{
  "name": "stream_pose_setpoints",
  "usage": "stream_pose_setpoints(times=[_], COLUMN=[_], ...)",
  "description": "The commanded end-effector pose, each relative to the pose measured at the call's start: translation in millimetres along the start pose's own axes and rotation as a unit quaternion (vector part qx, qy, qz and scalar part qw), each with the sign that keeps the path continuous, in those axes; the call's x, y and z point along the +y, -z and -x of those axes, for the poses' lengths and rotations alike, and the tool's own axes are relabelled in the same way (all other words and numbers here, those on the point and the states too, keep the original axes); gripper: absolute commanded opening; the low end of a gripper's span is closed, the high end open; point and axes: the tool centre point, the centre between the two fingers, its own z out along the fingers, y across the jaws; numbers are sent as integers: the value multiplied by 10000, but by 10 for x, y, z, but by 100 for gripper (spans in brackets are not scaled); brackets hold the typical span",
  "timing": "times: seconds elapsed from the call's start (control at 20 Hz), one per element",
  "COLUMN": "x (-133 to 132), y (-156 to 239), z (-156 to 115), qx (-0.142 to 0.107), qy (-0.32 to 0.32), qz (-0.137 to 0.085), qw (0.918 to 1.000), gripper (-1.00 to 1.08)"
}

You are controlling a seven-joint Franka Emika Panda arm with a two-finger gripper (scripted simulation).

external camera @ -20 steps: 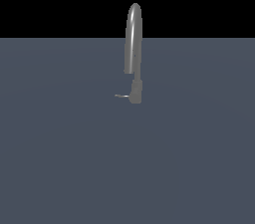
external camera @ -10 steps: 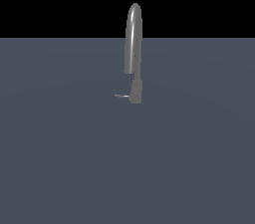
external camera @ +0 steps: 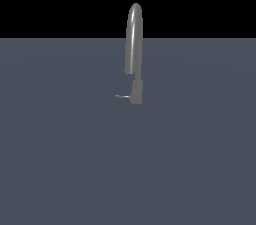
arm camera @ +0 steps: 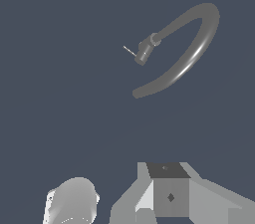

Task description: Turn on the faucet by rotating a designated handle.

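1. The tall grey metallic gooseneck faucet [external camera: 134, 44] stood upper centre of the exterior frame on the dark slate tabletop [external camera: 65, 169].
2. Its small thin grey lever handle [external camera: 122, 96] jutted toward the exterior view's left from the base, untouched; judging by that, the turning was not yet begun.
3. The arm was absent from the exterior view; in the wrist view the faucet lay well away.
4. The pincer's [arm camera: 169, 198] body alone showed; whether released or clenched could not be told.
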Motion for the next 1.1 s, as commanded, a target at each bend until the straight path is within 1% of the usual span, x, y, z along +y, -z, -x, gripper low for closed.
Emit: stream_pose_setpoints(times=[0.0,0.2,0.45,0.7,1.05], x=[-69,-171,-286,-384,-495], y=[-109,-287,-504,-710,-979], z=[-125,-298,-476,-619,-777], qx=[-32,-81,-133,-176,-223], qy=[400,986,1635,2200,2870], qz=[367,915,1522,2047,2671], qw=[9985,9909,9746,9536,9197], gripper=[-100,-100,-100,-100,-100])
